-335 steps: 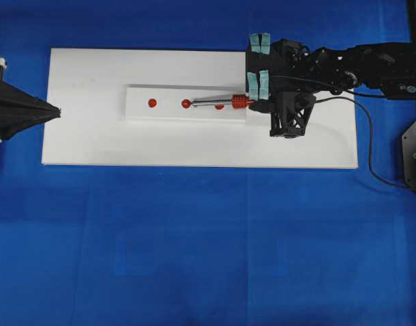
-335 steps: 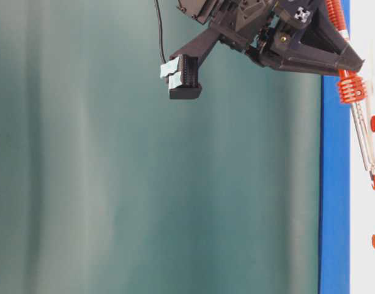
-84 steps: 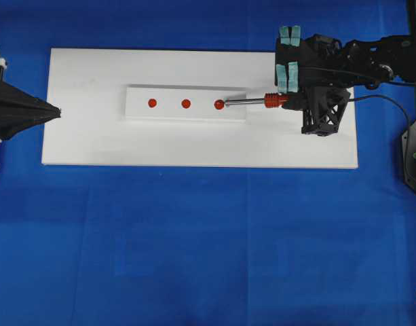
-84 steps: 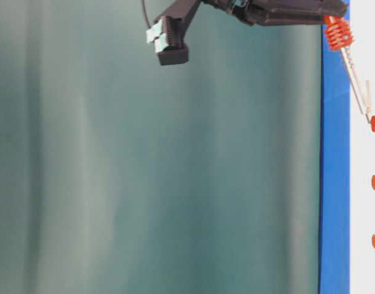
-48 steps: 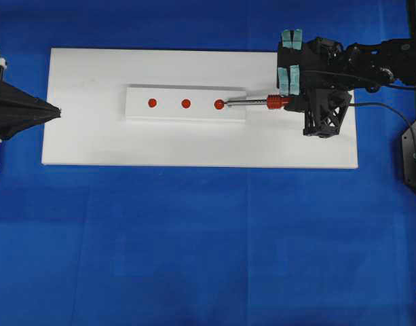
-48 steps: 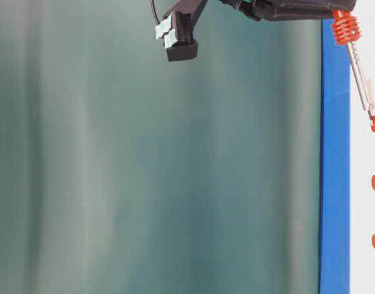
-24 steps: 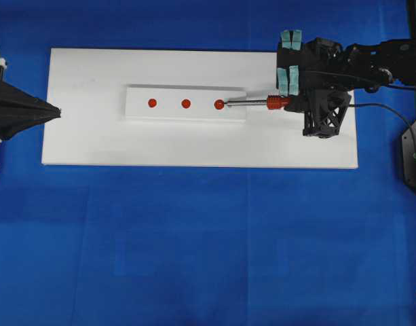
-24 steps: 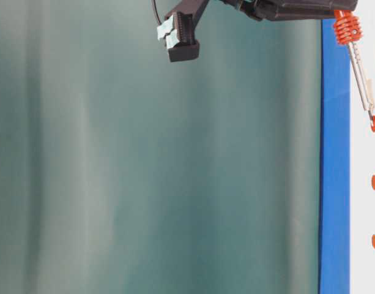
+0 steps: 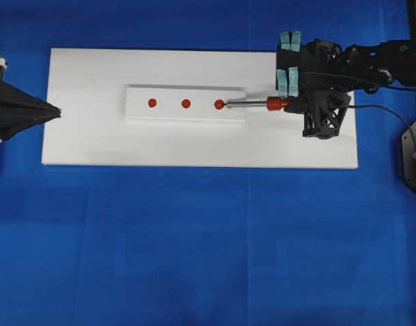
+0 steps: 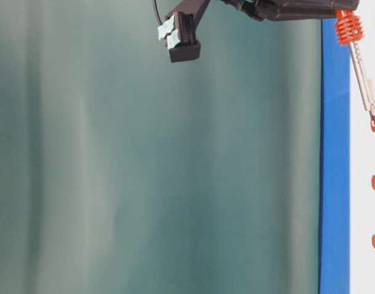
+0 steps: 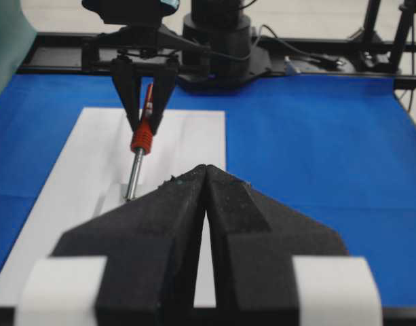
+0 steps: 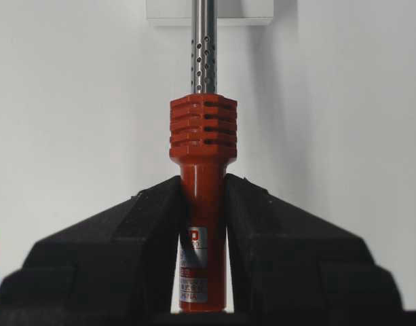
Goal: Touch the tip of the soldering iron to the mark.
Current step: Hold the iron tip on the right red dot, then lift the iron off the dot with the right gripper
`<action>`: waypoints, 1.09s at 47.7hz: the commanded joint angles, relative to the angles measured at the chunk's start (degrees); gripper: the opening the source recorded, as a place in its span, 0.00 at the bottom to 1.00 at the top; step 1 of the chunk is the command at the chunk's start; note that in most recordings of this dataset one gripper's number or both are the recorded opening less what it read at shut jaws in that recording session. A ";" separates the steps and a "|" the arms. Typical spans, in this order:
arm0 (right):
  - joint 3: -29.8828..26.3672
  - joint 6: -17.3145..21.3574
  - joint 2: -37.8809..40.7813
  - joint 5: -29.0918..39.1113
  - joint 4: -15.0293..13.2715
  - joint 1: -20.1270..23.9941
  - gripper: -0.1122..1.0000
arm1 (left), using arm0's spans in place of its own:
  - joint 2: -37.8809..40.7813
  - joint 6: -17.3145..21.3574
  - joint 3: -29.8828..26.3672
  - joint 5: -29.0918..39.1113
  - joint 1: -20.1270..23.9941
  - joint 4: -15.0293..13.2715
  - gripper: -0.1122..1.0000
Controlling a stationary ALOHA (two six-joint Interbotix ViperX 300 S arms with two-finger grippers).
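Note:
The soldering iron (image 9: 262, 103) has a red-orange handle, a ribbed collar and a thin silver shaft. My right gripper (image 9: 289, 103) is shut on its handle (image 12: 202, 204), with the jaws pressed on both sides. Its shaft points left, and the tip meets the rightmost mark (image 9: 219, 104), a red dot on a raised white strip (image 9: 170, 112). Seen from table level, the tip (image 10: 372, 116) comes down onto that mark (image 10: 374, 125). Two more red marks (image 9: 186, 103) (image 9: 152, 103) lie further left. My left gripper (image 9: 55, 112) is shut and empty at the board's left edge, and the iron (image 11: 141, 139) shows beyond its fingertips.
The strip lies on a large white board (image 9: 92, 142) over a blue cloth (image 9: 208, 244). The iron's black cord (image 9: 370, 156) trails off the board to the right. The right arm's base (image 11: 218, 41) stands at the far end.
The iron's tip has moved right from the middle mark to the rightmost mark, and the left gripper has stayed still.

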 commanded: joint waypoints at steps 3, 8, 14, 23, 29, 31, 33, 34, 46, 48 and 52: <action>-1.14 -0.09 -0.62 -0.53 0.09 0.09 0.16 | 0.53 -0.18 -0.70 -0.62 0.09 0.09 0.10; -1.76 0.00 -1.85 -0.35 0.18 0.09 0.16 | 0.44 -0.09 -0.79 -0.53 0.09 0.09 0.10; -3.08 0.00 -4.57 0.26 0.09 -0.26 0.16 | 0.44 -0.09 -0.70 -0.62 0.00 0.09 0.10; -6.15 0.00 -9.76 4.75 -0.35 -0.53 0.16 | 0.53 -0.09 -0.79 -0.53 0.09 0.09 0.10; -7.56 0.00 -12.04 7.12 -0.62 -0.62 0.16 | 0.44 -0.09 -0.79 -0.53 0.00 0.09 0.10; -7.73 0.00 -12.57 7.47 -0.88 -0.62 0.16 | 0.44 -0.09 -0.79 -0.53 0.00 0.09 0.10; -7.73 0.00 -12.74 7.65 -0.88 -0.62 0.16 | 0.44 -0.09 -0.79 -0.62 0.09 0.09 0.10; -7.65 0.00 -12.83 7.65 -0.97 -0.53 0.16 | 0.44 -0.09 -0.79 -0.62 0.09 0.09 0.10; -7.65 0.00 -12.83 7.56 -0.97 -0.53 0.16 | 0.44 -0.26 -0.79 -0.62 0.09 0.00 0.10; -7.56 0.00 -12.83 7.56 -0.97 -0.62 0.16 | 0.44 -0.18 -0.70 -0.62 0.09 0.09 0.10; -7.56 0.00 -12.83 7.65 -0.97 -0.53 0.16 | 0.44 -0.18 -0.70 -0.62 0.09 0.09 0.10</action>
